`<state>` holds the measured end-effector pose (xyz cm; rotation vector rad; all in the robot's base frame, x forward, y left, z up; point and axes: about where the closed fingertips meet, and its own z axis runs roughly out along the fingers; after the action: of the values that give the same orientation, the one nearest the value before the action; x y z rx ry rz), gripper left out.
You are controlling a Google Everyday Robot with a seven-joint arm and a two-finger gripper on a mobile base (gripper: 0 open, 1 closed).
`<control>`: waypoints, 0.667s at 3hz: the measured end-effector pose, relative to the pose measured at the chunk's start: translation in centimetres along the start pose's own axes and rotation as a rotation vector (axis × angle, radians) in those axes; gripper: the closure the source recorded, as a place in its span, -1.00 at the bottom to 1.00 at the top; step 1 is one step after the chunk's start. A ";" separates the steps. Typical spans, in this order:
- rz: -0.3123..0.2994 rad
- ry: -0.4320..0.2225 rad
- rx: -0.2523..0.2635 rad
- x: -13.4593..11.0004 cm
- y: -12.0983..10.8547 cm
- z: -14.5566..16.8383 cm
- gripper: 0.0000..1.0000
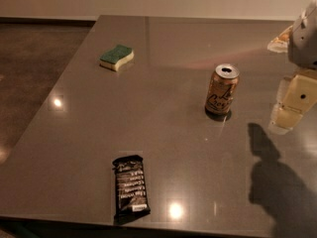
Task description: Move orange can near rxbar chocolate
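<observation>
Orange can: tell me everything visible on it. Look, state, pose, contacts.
The orange can is slim, orange-tan, metal by its look, with dark cursive script on its side and a silver top showing a dark opening. It stands upright on the grey table, right of centre, touching nothing else. The gripper hangs further right in the camera view, apart from it; the rxbar chocolate lies well away near the front edge.

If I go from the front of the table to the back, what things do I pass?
Black snack bar → orange can → green sponge. The gripper hangs off to the right of the can, at the picture's right edge.
</observation>
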<state>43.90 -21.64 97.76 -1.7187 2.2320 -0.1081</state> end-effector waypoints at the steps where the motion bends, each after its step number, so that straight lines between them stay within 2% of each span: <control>1: 0.017 -0.009 0.006 0.0 -0.5 0.1 -1.00; 2: 0.076 -0.056 0.022 -0.4 -2.6 0.8 -1.00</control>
<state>46.61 -21.88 97.78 -1.6028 2.2438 -0.0661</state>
